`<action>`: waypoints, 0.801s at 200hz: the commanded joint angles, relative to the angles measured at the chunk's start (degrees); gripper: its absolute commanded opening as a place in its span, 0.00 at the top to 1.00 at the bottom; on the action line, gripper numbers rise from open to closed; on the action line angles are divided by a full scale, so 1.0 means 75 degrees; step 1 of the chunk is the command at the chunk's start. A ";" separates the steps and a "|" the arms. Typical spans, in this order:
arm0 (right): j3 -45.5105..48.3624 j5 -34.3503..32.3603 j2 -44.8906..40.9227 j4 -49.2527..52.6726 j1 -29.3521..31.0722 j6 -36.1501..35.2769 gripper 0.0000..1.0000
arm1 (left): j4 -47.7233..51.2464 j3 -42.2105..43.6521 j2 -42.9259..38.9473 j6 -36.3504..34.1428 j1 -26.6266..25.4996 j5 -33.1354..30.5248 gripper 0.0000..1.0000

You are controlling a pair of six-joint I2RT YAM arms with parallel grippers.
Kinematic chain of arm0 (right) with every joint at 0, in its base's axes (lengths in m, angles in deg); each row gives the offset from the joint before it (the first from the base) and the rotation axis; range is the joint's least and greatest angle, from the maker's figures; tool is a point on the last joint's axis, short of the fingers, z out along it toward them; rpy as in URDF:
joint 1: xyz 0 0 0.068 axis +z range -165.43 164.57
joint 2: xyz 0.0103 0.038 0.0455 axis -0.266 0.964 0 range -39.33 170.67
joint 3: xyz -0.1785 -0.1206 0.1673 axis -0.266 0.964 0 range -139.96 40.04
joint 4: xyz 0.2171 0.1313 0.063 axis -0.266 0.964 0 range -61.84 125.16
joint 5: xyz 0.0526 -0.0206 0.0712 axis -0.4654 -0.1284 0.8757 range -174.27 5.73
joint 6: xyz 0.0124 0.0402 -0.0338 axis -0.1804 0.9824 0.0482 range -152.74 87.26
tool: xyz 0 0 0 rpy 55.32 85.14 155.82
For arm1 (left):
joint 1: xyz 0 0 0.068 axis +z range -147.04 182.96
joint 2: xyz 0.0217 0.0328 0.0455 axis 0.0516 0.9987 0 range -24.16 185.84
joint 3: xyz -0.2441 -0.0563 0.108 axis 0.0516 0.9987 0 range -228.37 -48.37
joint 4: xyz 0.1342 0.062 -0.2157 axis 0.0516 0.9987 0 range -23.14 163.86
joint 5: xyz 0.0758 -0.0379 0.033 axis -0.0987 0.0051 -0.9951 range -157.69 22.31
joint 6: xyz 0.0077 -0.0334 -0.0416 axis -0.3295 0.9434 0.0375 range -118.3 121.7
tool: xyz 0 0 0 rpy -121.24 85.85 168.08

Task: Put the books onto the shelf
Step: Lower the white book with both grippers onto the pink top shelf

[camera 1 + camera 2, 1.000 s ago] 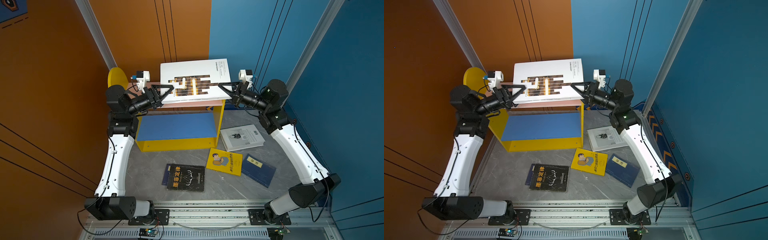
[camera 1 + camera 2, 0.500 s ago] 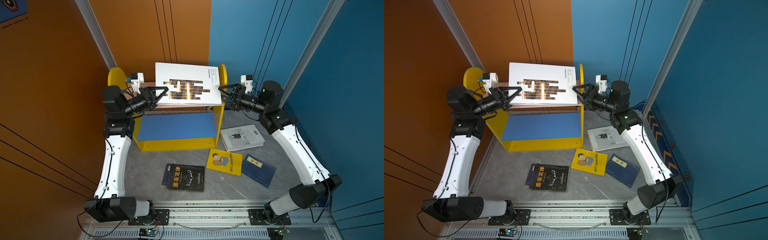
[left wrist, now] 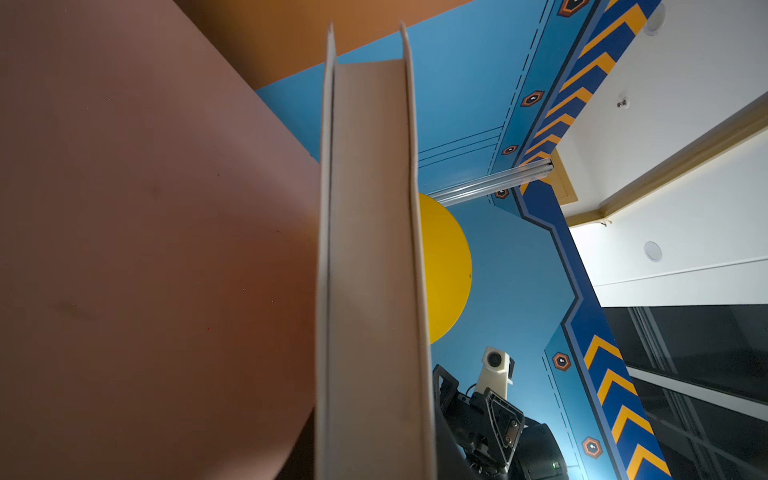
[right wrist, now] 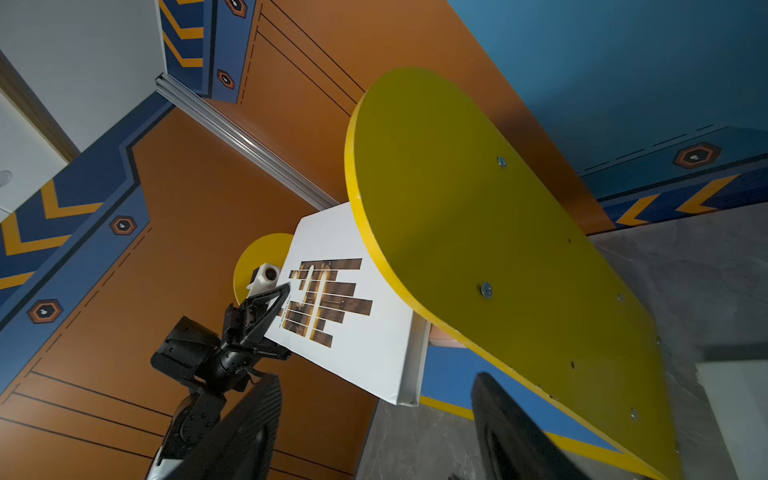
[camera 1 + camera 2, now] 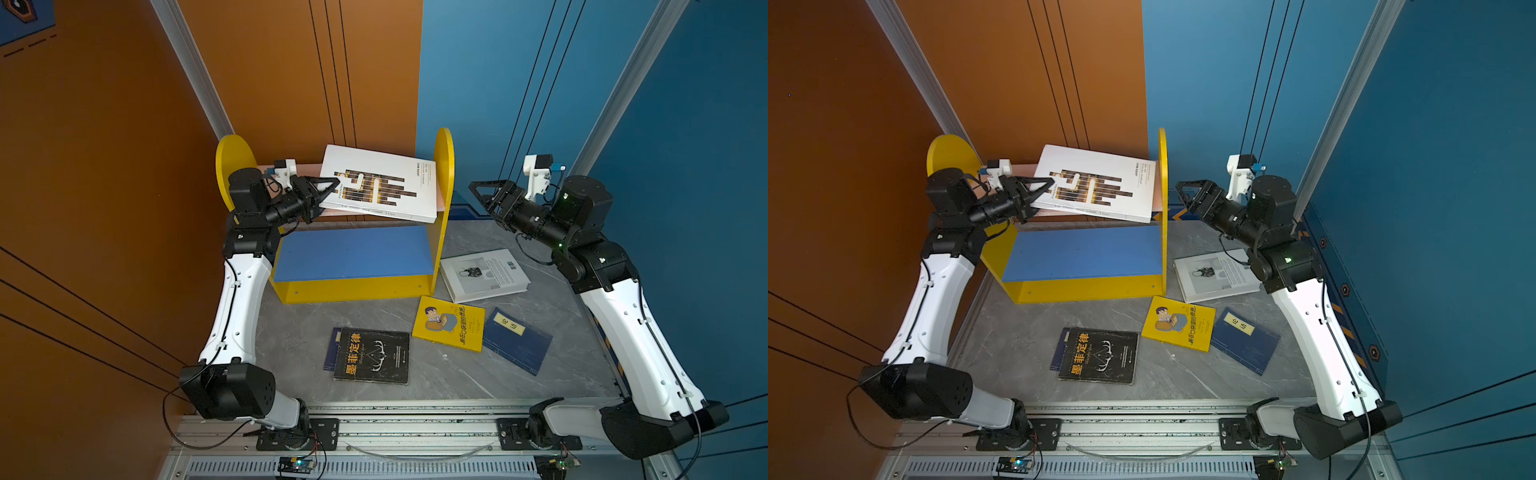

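The white book (image 5: 376, 183) lies tilted on the shelf's (image 5: 444, 166) upper board (image 5: 308, 169), its edge pinched by the left end effector (image 5: 332, 186), seemingly to seat it, while the right end effector (image 5: 478, 193) hangs spread and empty beside the shelf, other books (image 5: 372, 355) on the tabletop (image 5: 436, 382).

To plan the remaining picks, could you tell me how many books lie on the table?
5: grey book beside the shelf, yellow book nearer, navy book right of it, black book centre-front, second navy book mostly hidden under it.
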 commanded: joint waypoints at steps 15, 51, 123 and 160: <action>0.0107 -0.0615 0.0186 -0.0040 0.0174 -0.0934 0.25 | 0.1004 -0.0778 0.0221 -0.0513 -0.0304 -0.1244 0.74; 0.0392 -0.1478 0.0337 -0.0755 0.0532 -0.1550 0.25 | 0.1054 -0.0645 0.0334 -0.0373 -0.0604 -0.1653 0.72; -0.0039 -0.2418 0.1327 -0.1011 0.1001 -0.2052 0.25 | 0.1051 0.0061 -0.0096 -0.0559 -0.0912 -0.2553 0.73; -0.0055 -0.3094 0.1592 -0.1114 0.1177 -0.2044 0.26 | 0.1157 0.0176 -0.0173 -0.0780 -0.1095 -0.2838 0.66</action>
